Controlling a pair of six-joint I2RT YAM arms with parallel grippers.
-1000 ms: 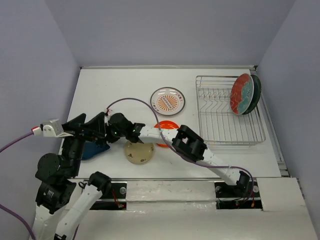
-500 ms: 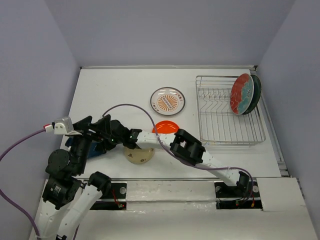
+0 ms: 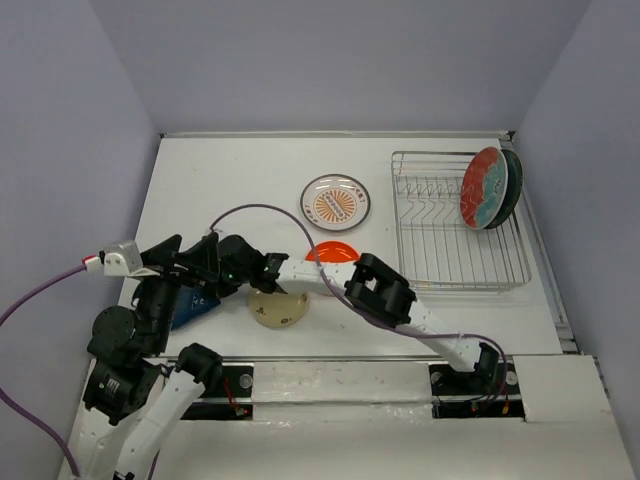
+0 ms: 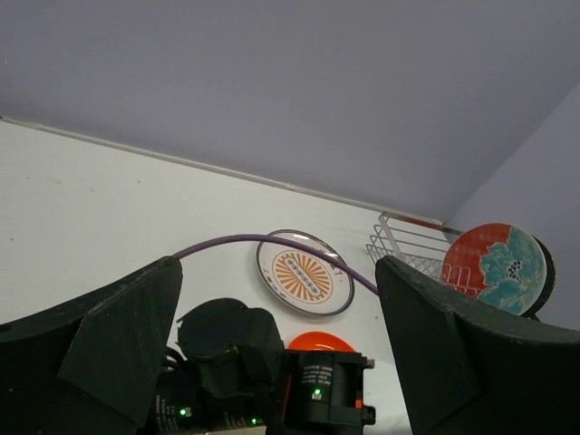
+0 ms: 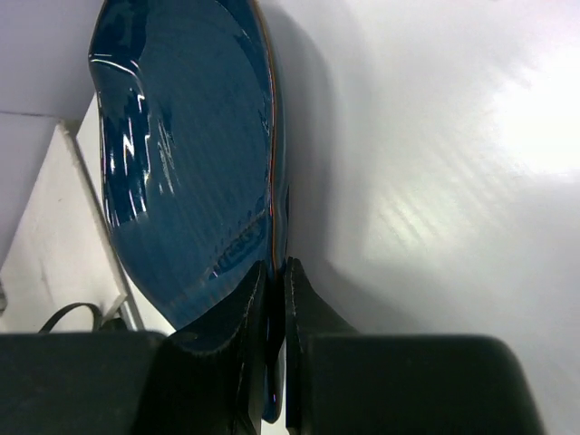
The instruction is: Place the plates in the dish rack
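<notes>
Gripping the rim of the glossy dark blue plate [image 5: 181, 163], seemingly tilted: right tool [image 5: 275, 272]; left tool [image 4: 276, 290] wide

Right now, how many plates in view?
6. In rack: floral, teal behind it; on table: sunburst, orange partly under right arm, cream nearer front; blue pinched in right tool. Others may hide under arms.

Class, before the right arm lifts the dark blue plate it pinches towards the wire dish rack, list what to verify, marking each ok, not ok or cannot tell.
1. Right gripper shut on dark blue round plate's rim: ok.
2. Left gripper open, holding nothing: ok.
3. Silver wire dish rack has free slots left of its two standing plates: ok.
4. Left gripper clear of the blue plate: cannot tell.
5. Grip firm enough for lifting: cannot tell.
</notes>
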